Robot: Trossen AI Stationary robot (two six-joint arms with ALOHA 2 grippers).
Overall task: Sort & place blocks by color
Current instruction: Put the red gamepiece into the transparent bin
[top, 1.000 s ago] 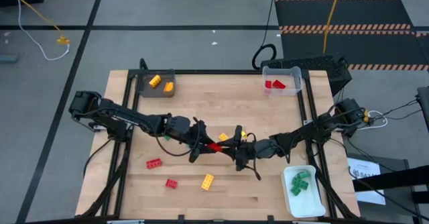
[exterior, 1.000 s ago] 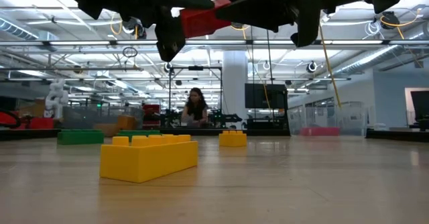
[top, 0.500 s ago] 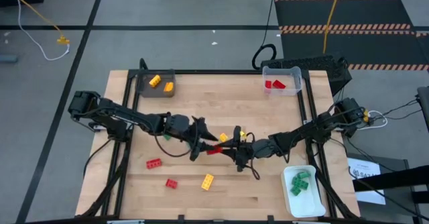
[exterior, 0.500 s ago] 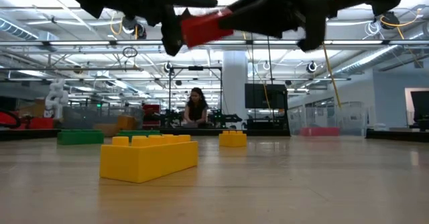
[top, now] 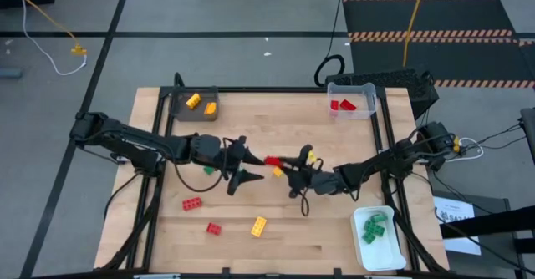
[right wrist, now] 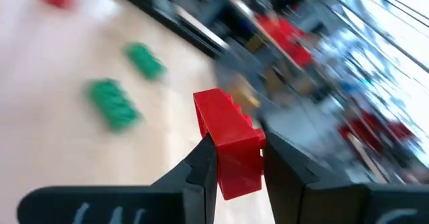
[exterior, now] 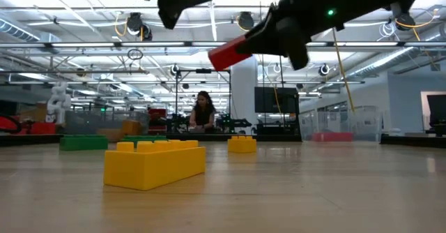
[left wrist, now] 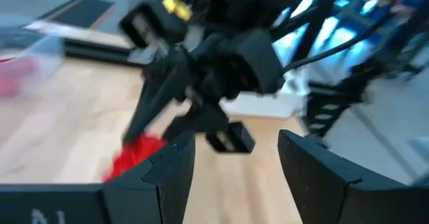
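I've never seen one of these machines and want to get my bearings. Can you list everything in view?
dark grey tray: one, far left corner, holds two yellow-orange blocks
clear tray: one, far right corner, holds two red blocks
white tray: one, near right corner, holds about four green blocks
loose red blocks: two, near left
loose yellow blocks: one near front, one small by the arms
loose green blocks: two, beside the left arm
held red block: one, above mid-table
person: one, seated far behind
left arm: dark, jaws open, empty
right arm: dark, jaws shut on the held red block
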